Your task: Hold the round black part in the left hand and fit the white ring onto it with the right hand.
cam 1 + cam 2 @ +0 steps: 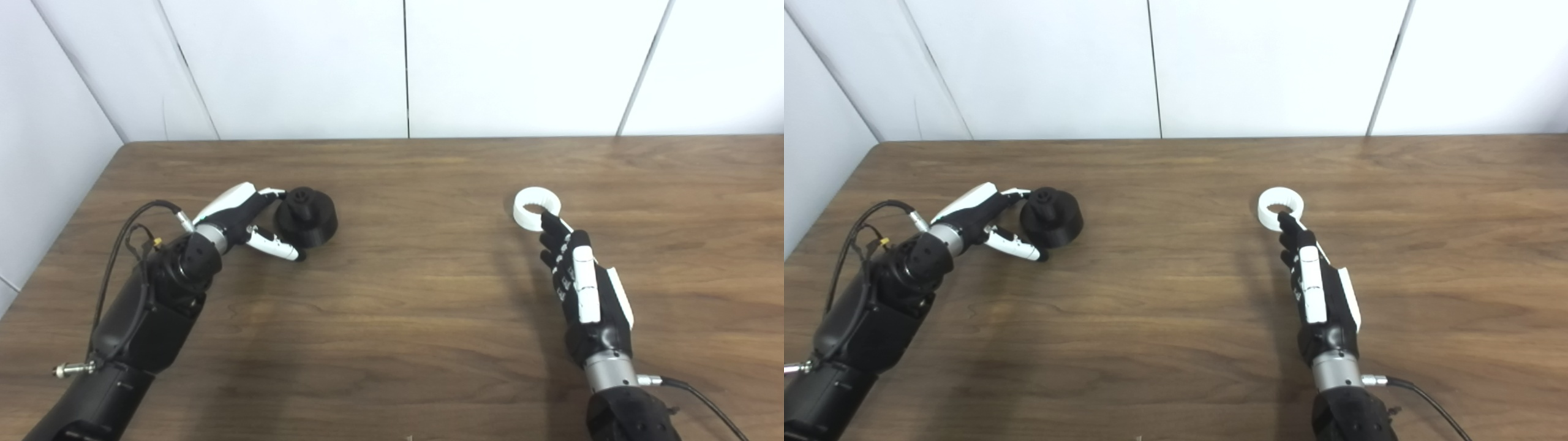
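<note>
Here the round black plastic part (305, 216), a squat disc with a small knob on top, is sitting upright on the brown wood-grain surface (404, 306), and everything else is lying in relation to it. The left hand (245, 217) is lying just to the left of the black part, its fingers spread apart around the near and far sides of the part; one white-tipped finger (272, 193) is reaching the part's top edge and the thumb (275, 246) is stretching along the surface at its near side, yet the hand is not clamping it and the part is resting on the surface. Well to the right of the black part, the toothed white plastic ring (1280, 209) is lying flat on the surface. The right hand (1315, 285) is pointing toward the ring from its near side, fingers held loosely apart, with dark fingertips (1287, 223) hovering above the ring's near rim, gripping nothing. White wall panels (404, 67) are standing behind the black part, past the surface's far edge.
</note>
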